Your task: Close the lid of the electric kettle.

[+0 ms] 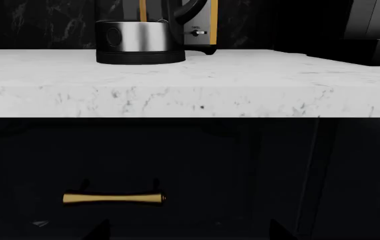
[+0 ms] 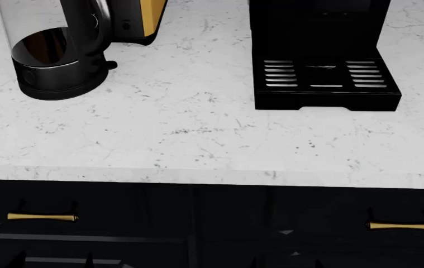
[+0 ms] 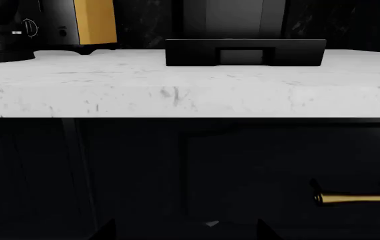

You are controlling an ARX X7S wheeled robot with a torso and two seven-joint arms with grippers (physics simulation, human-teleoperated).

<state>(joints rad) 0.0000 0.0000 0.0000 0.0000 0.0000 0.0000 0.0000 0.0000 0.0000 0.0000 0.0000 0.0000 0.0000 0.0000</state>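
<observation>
Both arms sit low, in front of the dark drawers, and the fingertips of both hands show at the bottom edge of the views, spread apart. The electric kettle (image 2: 55,53) stands up on the marble bench (image 2: 196,128), above and ahead of the left hand, well apart from it; its top and lid are cut off from sight. The risk: rising blind, an arm clips the bench edge or shoves the kettle into the black-and-gold appliance (image 2: 141,19) just behind.

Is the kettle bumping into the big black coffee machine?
Apart. The head view shows a wide strip of bare white countertop between the electric kettle and the coffee machine.
</observation>
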